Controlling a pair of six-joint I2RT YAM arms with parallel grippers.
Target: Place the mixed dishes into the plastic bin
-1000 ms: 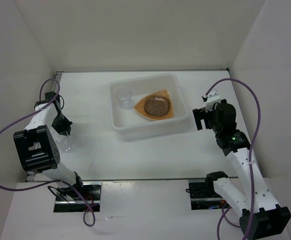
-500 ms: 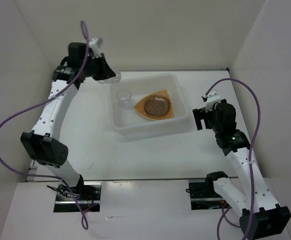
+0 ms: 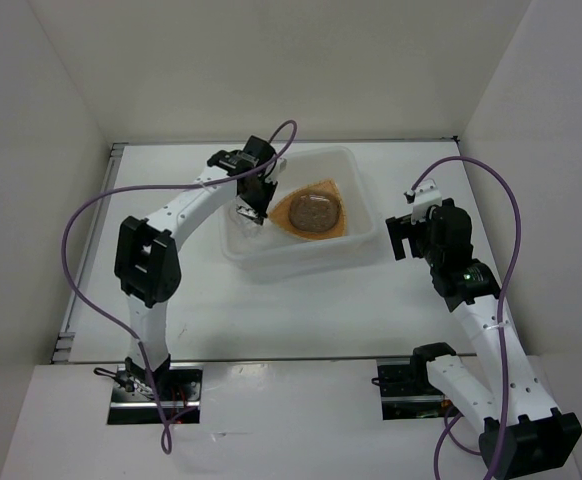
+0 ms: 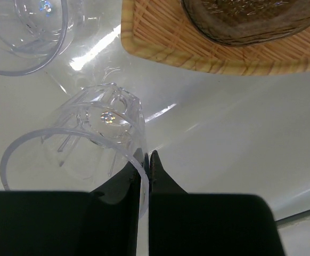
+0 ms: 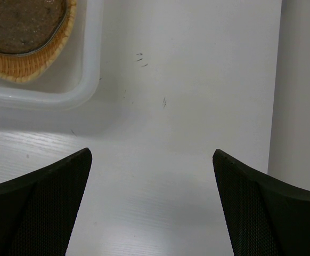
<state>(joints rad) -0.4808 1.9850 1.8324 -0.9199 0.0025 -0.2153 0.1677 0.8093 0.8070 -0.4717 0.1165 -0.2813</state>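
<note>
The white plastic bin (image 3: 351, 165) stands mid-table. Inside lie the orange-tan ribbed plate (image 3: 336, 222) and a grey-brown plate (image 3: 314, 211) on it; both also show in the left wrist view, the ribbed plate (image 4: 160, 45) and the grey-brown plate (image 4: 245, 18). My left gripper (image 3: 251, 212) is down inside the bin's left part, shut on the rim of a clear cup (image 4: 96, 133) that lies tilted over the bin floor. A second clear cup (image 4: 27, 32) stands beside it. My right gripper (image 3: 399, 238) is open and empty over the table right of the bin (image 5: 88, 69).
White walls enclose the table on the left, back and right. The right wall (image 5: 304, 80) is close to my right gripper. Bare table surface (image 3: 171, 290) lies left of and in front of the bin.
My left arm swung from the table's left side, up past the back left, and down into the bin with a clear cup. The right arm has not moved.
</note>
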